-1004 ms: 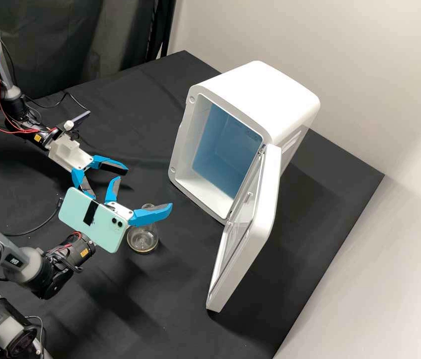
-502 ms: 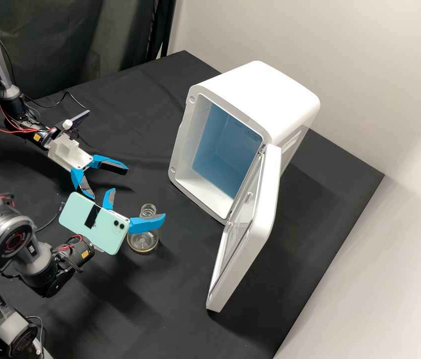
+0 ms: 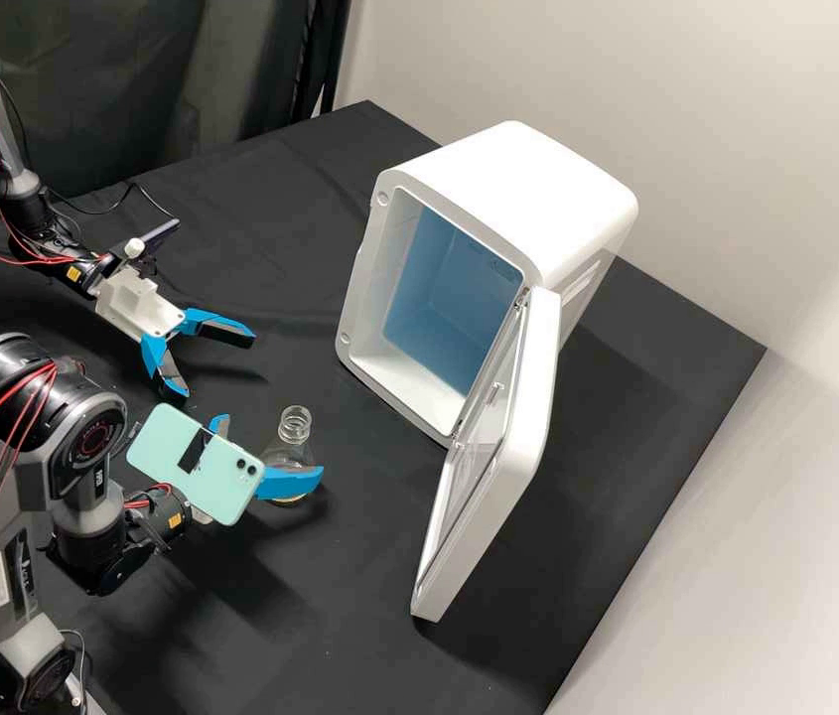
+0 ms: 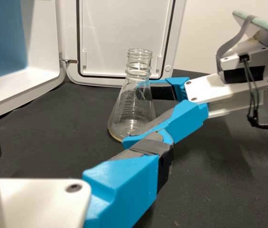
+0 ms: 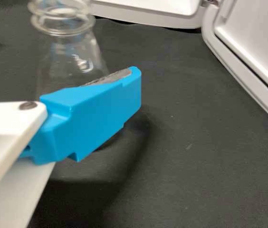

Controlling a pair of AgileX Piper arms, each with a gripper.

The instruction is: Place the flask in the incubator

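A clear glass flask point(image 3: 292, 437) stands upright on the black bench, in front of the open white incubator point(image 3: 538, 199) with its blue inside. My right gripper point(image 3: 270, 454), which carries a mint phone, is open and low on the bench, with one blue finger on each side of the flask's base. In the left wrist view the flask point(image 4: 134, 104) stands between those fingers point(image 4: 181, 118), with a little room on each side. Close beside the flask point(image 5: 67, 42) in the right wrist view is one finger point(image 5: 91, 114). My left gripper point(image 3: 215, 363) hangs open to the flask's back left, holding nothing.
The incubator's door point(image 3: 498, 437) swings out toward the front, to the right of the flask. The bench edge runs along the right side by the white wall. Red cables trail along the left arm at the back left.
My right gripper has dropped and shifted so that its open fingers now straddle the flask's base, where before they hung above it. The left arm has hardly moved.
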